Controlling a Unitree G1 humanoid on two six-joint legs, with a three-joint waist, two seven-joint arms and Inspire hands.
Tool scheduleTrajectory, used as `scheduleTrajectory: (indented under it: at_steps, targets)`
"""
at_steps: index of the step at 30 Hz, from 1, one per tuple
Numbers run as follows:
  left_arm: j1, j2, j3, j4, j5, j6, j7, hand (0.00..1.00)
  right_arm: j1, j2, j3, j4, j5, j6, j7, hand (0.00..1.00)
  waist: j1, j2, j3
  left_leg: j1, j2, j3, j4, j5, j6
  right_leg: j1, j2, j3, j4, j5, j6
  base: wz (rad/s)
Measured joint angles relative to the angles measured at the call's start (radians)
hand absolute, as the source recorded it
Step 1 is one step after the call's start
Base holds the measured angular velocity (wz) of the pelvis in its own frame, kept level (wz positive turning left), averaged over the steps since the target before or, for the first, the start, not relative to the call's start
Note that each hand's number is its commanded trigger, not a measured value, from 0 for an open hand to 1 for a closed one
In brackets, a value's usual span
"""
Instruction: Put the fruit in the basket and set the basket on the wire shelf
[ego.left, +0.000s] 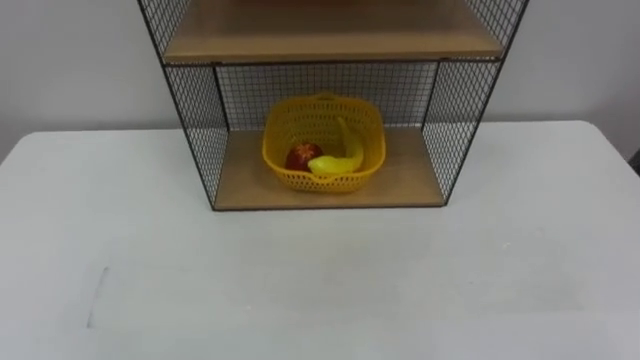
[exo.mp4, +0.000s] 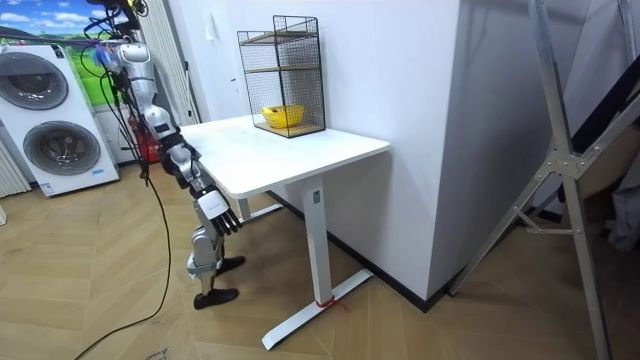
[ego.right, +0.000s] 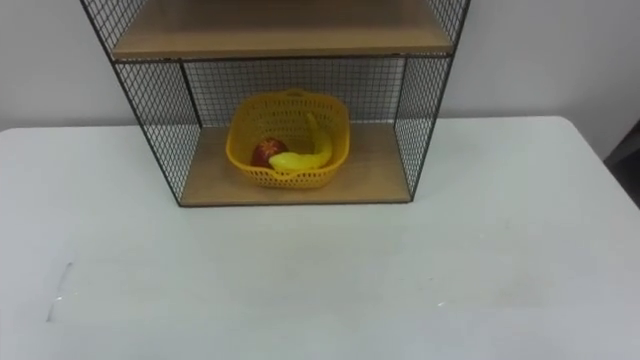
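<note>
From the room view's left: I stand at the table's (ego.left: 100, 230) long side, facing the shelf (ego.left: 197, 120). My right hand (exo.mp4: 221, 210) hangs below the tabletop's edge, released, fingers slack and grasping nothing.

On the table, the shelf sits at the far side against the wall, its open front toward me. The basket (ego.left: 320, 183) rests on the lower board, a little left of centre, between the mesh side walls and touching neither. Inside it the apple (ego.left: 302, 156) lies at the left, touching the banana (ego.left: 345, 155), which curves along the right. Both fruit are below the rim.

As I judge it, the placing is done, and what is left is to check it and stand clear. To do that well:

- I look at the basket's front rim against the board's front edge. It lies behind the edge with bare wood showing, so I would not nudge it.
- I check that it sits level. The rim looks even and no fruit leans out.
- I keep my hand down and away from the table's edge, since a knock there could shake the shelf.
- If I reach in again, I come straight through the open front, below the upper board (ego.left: 330, 30) and clear of the mesh at the right.
</note>
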Motion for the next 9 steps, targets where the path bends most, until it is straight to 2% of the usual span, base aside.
scheduleTrajectory:
  at_steps: [1,4,9]
  targets:
    - [0.003,-0.002,0.0,0.002,0.001,0.0,0.0,0.0,0.007,0.0,0.0,0.0,0.005,0.003,0.009,0.0,0.005,0.0,-0.0029,0.002,0.001,0.0,0.0,0.0,0.0,0.001,0.0,0.001,0.001,0.0,0.001,0.0]
    - [0.014,0.0,0.004,0.022,0.022,0.006,0.0,0.0,0.012,-0.002,0.0,0.024,0.023,0.008,0.015,0.0,0.011,0.0,-0.0021,0.009,-0.001,0.0,0.001,-0.001,0.001,0.011,0.006,0.0,-0.001,-0.001,0.001,0.0]
    - [0.04,0.0,0.014,0.036,0.043,0.048,0.0,0.0,0.04,-0.003,-0.01,0.044,0.035,0.023,0.017,0.0,0.012,0.002,-0.0046,0.014,0.001,-0.001,0.0,-0.002,0.002,0.015,-0.003,-0.003,0.001,-0.002,0.001,0.0]
